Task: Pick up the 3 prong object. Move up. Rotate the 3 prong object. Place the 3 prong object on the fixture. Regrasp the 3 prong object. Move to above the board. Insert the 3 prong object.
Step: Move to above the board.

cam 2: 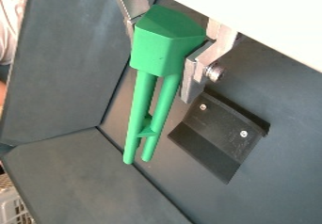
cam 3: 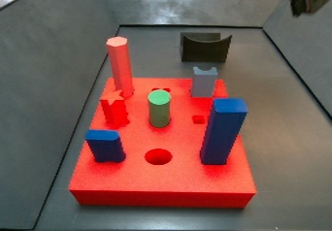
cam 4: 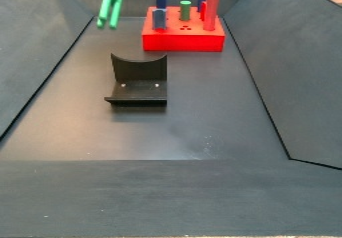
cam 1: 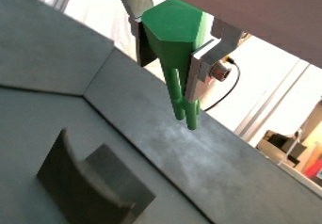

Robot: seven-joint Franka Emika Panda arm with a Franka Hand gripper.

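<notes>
Gripper [cam 2: 189, 63] is seen raised w/ fingers [cam 2: 199, 75] clamped on 3 prong object [cam 2: 153, 91]; bar's long axis hangs down, fixture [cam 4: 136, 79] well below.

Opposite side views — shared fixture [cam 4: 138, 79]

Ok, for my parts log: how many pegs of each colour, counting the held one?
Red: 2 (tall peg, short peg)
Blue: 2 (tall block, short block)
Light blue: 1 (notched peg)
Green: 2 (cylinder; 3 prong object in the claw, raised off the floor)
Total: 7
</notes>
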